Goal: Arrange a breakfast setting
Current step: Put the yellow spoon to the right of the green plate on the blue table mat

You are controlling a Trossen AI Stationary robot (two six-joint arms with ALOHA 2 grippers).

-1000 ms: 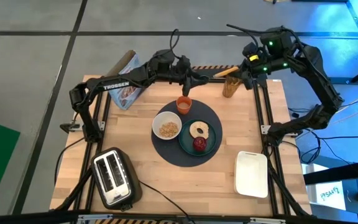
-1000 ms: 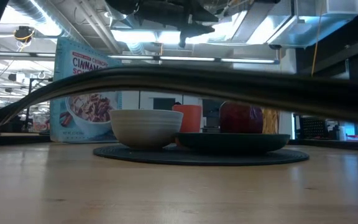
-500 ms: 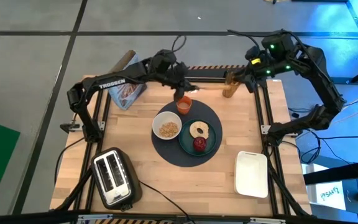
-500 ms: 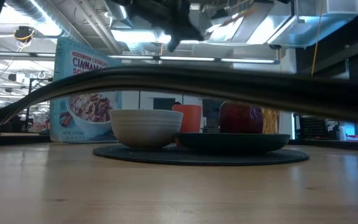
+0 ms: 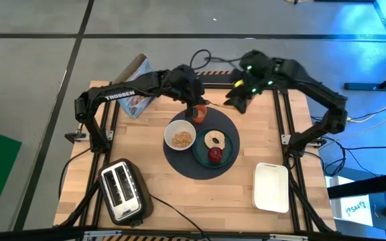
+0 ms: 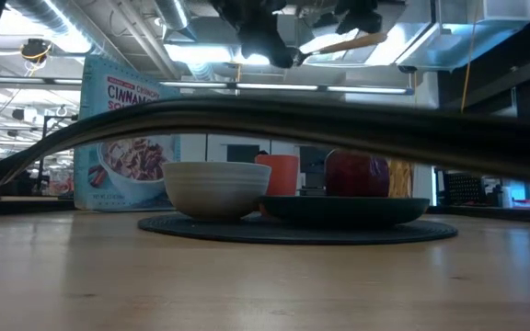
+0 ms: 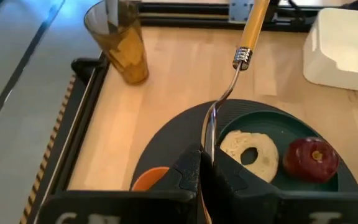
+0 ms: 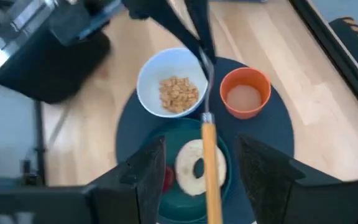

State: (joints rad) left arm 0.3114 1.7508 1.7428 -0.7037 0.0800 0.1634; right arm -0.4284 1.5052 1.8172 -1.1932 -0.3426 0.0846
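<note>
Spoon passing looks like the step in hand: the metal spoon [image 7: 243,57] hangs in the air above the dark round mat [image 5: 179,159], between the two arms. The left tool [image 7: 206,163] is closed tight on the spoon's thin metal end, up over the small orange cup [image 8: 224,93]. The right tool [image 8: 202,146] has its two fingers spread wide, one on each side of the yellow handle, and I do not think they touch it. So the left arm seems to carry the spoon alone. Next, I think the right arm needs to close on the yellow handle. Then the left arm has to let go of the spoon and leave it to the right arm without bumping the cup. The rest looks set already. The bowl, the cup and the teal plate [image 5: 203,154] all sit on the mat, which lies in the middle of the bench [image 5: 146,157]. Counting now: one mat, one plate, one bowl with cereal [image 5: 180,139] in it, one cup and one spoon. On the plate there is one pale ring-shaped bread [image 7: 232,146] and one red fruit [image 5: 215,154] beside it. Off the mat there is one toaster [image 5: 120,189] and one white tray [image 5: 271,186]
</note>
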